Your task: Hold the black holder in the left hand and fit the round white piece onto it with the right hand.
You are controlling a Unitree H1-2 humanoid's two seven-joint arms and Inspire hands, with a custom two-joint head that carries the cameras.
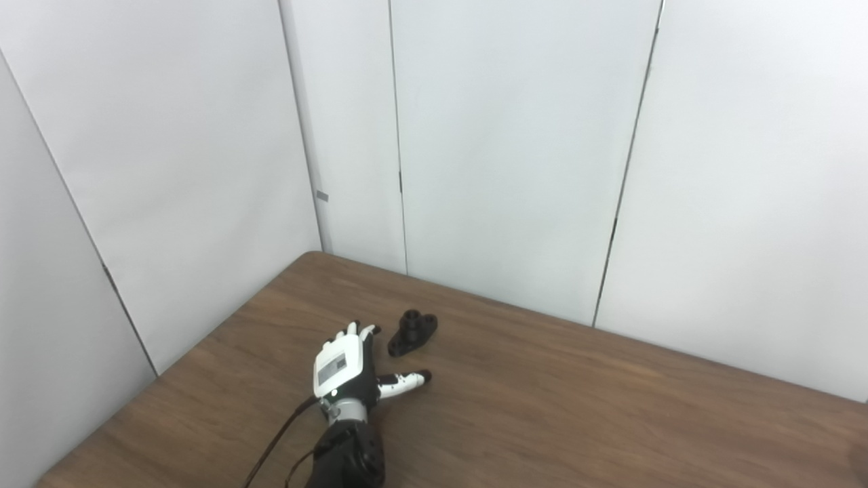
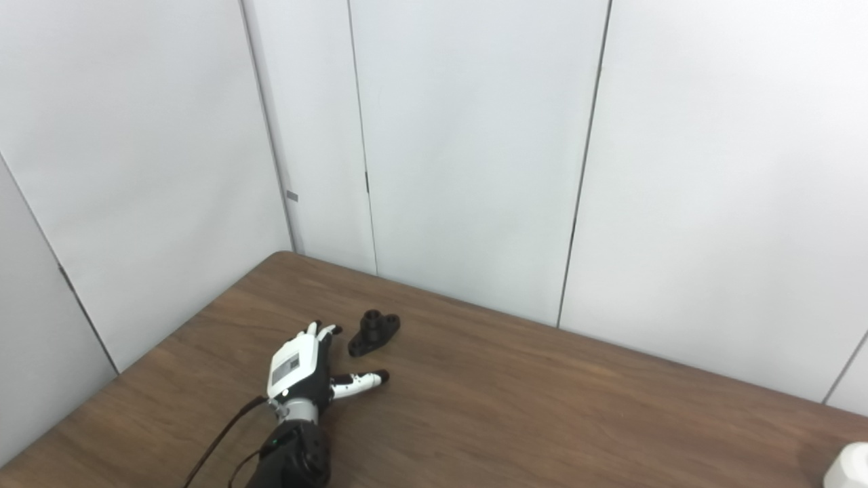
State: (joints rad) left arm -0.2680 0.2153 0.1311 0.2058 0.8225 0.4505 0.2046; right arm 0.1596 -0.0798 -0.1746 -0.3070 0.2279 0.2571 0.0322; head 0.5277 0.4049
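The black holder (image 1: 412, 333) lies flat on the brown table (image 1: 576, 407), a small plate with a raised round boss, toward the back left. My left hand (image 1: 349, 369) rests palm down just to its near left, open, its fingers stretched toward the holder and its thumb (image 1: 405, 383) pointing right, a small gap away from it. At the bottom right corner of the right eye view a white rounded object (image 2: 851, 468) shows, cut off by the picture's edge; I cannot tell if it is the round white piece. My right hand is out of view.
White wall panels (image 1: 515, 149) stand close behind the table and along its left side. The table's back edge runs diagonally from upper left to right. A black cable (image 1: 271, 444) trails from the left wrist.
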